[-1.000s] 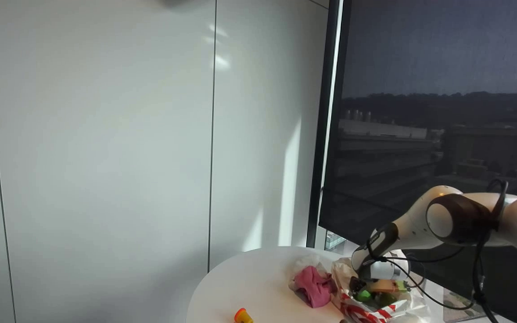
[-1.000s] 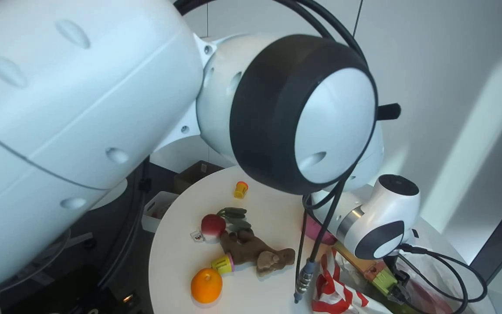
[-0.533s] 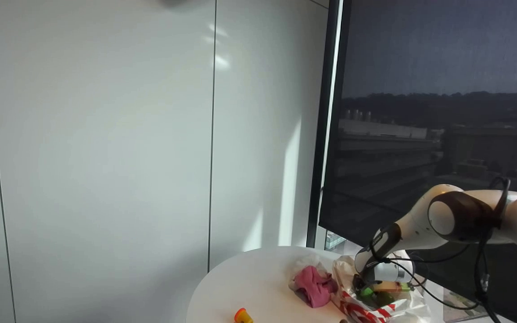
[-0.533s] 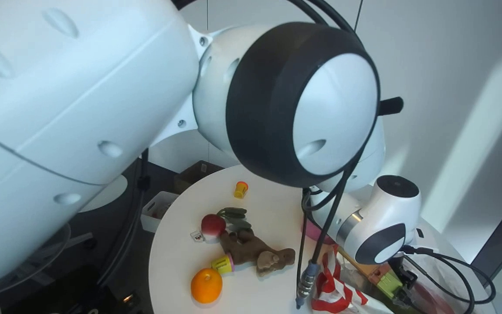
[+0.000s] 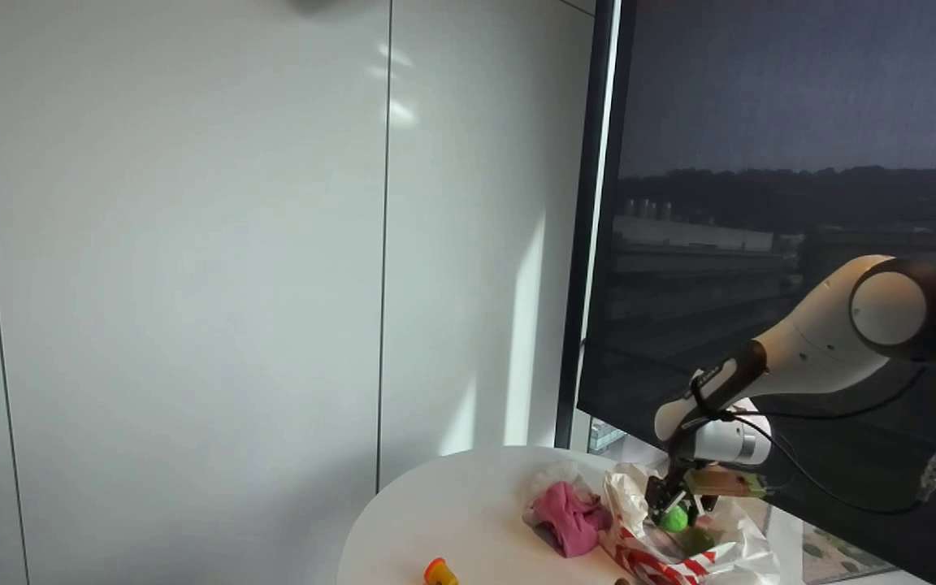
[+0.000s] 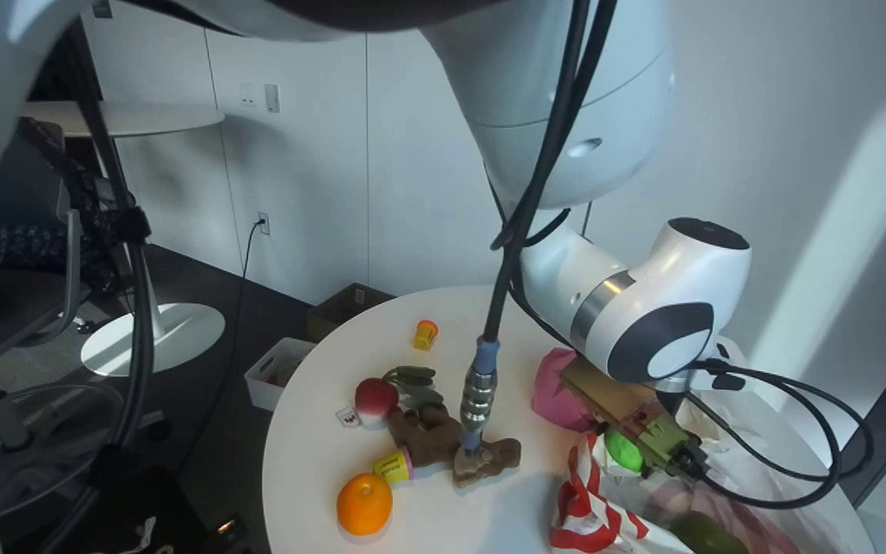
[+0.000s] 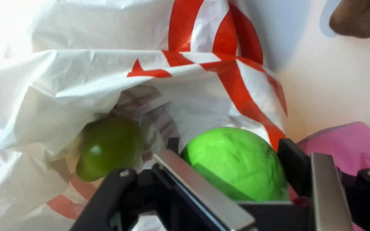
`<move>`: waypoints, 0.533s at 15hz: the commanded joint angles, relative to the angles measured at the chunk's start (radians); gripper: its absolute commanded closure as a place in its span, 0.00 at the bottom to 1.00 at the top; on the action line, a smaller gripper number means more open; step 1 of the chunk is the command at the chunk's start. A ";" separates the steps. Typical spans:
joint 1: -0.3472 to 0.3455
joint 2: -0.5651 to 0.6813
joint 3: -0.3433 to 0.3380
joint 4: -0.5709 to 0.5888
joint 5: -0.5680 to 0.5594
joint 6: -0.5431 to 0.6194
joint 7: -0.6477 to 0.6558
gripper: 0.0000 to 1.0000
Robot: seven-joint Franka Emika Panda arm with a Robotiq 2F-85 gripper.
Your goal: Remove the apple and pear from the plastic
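The bright green round apple (image 7: 236,163) sits between the two fingers of my gripper (image 7: 231,150) in the wrist view. The fingers are shut on its sides. The apple also shows in both exterior views (image 5: 673,518) (image 6: 624,450), at the mouth of the white plastic bag with red stripes (image 7: 246,89). In an exterior view my gripper (image 5: 683,497) points down over the bag (image 6: 593,515). The darker green pear (image 7: 111,149) lies inside the bag, left of the gripper in the wrist view, partly shaded by a fold. It also shows in an exterior view (image 6: 708,533).
A pink cloth (image 5: 569,520) lies against the bag. On the white round table (image 6: 301,431) are an orange (image 6: 364,504), a red round item (image 6: 376,398), a brown toy animal (image 6: 443,446), green vegetables (image 6: 412,375) and two yellow tubs (image 6: 425,335) (image 6: 393,466).
The arm has risen, mostly in the last half second. The apple has moved up slightly with the gripper and now shows in both exterior views. The pear stays in the bag.
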 commanded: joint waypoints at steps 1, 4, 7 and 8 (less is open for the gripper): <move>0.037 -0.135 0.039 -0.130 -0.009 -0.127 -0.080 0.48; 0.131 -0.074 0.040 -0.123 -0.071 -0.031 -0.052 0.48; 0.216 0.013 0.030 -0.097 -0.152 0.100 -0.031 0.48; 0.245 0.056 0.018 -0.078 -0.178 0.168 -0.012 0.48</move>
